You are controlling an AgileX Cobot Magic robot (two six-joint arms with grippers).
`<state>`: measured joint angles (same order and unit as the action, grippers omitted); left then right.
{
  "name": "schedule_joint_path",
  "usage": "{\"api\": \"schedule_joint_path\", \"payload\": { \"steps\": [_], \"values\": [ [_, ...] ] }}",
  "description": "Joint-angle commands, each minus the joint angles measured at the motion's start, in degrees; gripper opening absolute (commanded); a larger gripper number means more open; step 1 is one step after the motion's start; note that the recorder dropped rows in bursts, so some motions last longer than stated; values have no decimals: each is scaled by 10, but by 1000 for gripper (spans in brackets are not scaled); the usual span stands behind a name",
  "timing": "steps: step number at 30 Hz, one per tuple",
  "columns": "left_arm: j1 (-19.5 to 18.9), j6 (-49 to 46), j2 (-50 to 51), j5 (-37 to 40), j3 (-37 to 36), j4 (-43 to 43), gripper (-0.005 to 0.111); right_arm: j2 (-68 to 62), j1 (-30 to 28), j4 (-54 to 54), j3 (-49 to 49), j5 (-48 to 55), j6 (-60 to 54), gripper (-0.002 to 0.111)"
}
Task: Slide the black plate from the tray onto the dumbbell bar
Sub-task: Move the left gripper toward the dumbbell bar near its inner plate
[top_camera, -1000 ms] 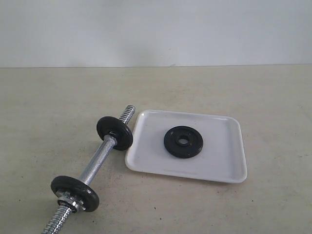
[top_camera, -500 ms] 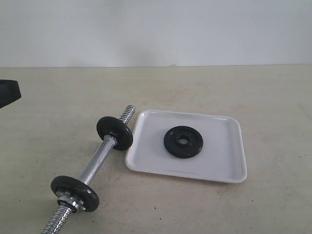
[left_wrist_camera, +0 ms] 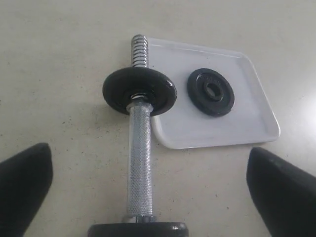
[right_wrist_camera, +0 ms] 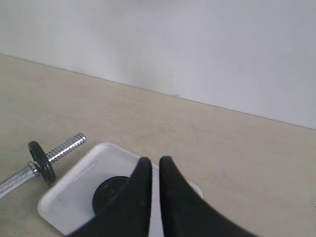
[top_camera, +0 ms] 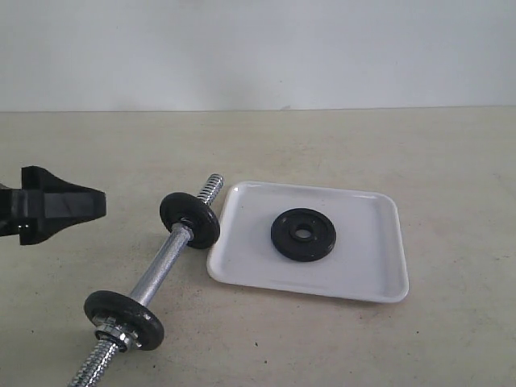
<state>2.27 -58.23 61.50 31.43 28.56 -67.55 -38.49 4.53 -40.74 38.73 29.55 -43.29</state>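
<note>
The beige tabletop (top_camera: 419,153) took up most of the scene, with a plain pale wall (top_camera: 258,48) behind it. On it lay the tray (top_camera: 363,270), white and glossy, just right of centre in the exterior view. The dumbbell bar (top_camera: 160,270) lay slantwise to the tray's left, its far threaded end near the tray's far left corner and its near end running out of view. The left gripper (top_camera: 89,205) hung at the left edge, apart from the bar, its jaws spread wide and holding nothing. In the left wrist view its dark fingers (left_wrist_camera: 24,187) stood at either side, with the bar's knurled middle between them and farther off. The right gripper (right_wrist_camera: 154,165) showed only in its own wrist view, raised short of the tray, jaws drawn almost together with nothing between them. Two black discs sat upright on the bar: the far disc (top_camera: 189,220) just beside the tray's left rim, though contact could not be told, and the near disc (top_camera: 125,318) with a silver nut (top_camera: 110,334) against its outer face. The black plate (top_camera: 303,235) lay flat near the middle of the tray, centre hole upward, untouched by either gripper.
</note>
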Motion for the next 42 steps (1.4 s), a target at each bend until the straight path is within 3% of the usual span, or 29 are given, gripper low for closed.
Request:
{"api": "schedule_joint_path", "payload": {
  "steps": [1, 5, 9, 17, 19, 22, 23, 31, 38, 42],
  "values": [
    [3, -110, 58, 20, 5, -89, 110, -1, 0, -26, -2, -7, -1, 4],
    [5, -192, 104, 59, 17, -141, 110, -1, 0, -48, -2, -7, 17, 4],
    [30, -268, 143, 55, 30, -192, 110, -1, 0, -52, -2, -6, 29, 4],
    [57, -278, 224, 10, 67, -214, 109, -1, 0, -52, -2, 38, 29, 4],
    [57, -278, 252, -1, 71, -214, 104, -1, 0, -52, -2, 35, 29, 4],
    [57, -293, 275, -7, 71, -214, 81, -1, 0, -55, -2, 26, 29, 4],
    [57, -299, 277, 2, 71, -214, 78, -1, 0, -55, -2, 24, 29, 4],
    [57, -329, 280, 36, 71, -268, 79, -1, 0, -55, -2, 15, 28, 4],
    [114, -376, 338, 20, 94, -294, 80, -1, 0, -55, -2, 32, 29, 4],
    [137, -376, 364, -36, 114, -294, 80, -1, 0, -55, -2, 37, 29, 4]
  ]
}}
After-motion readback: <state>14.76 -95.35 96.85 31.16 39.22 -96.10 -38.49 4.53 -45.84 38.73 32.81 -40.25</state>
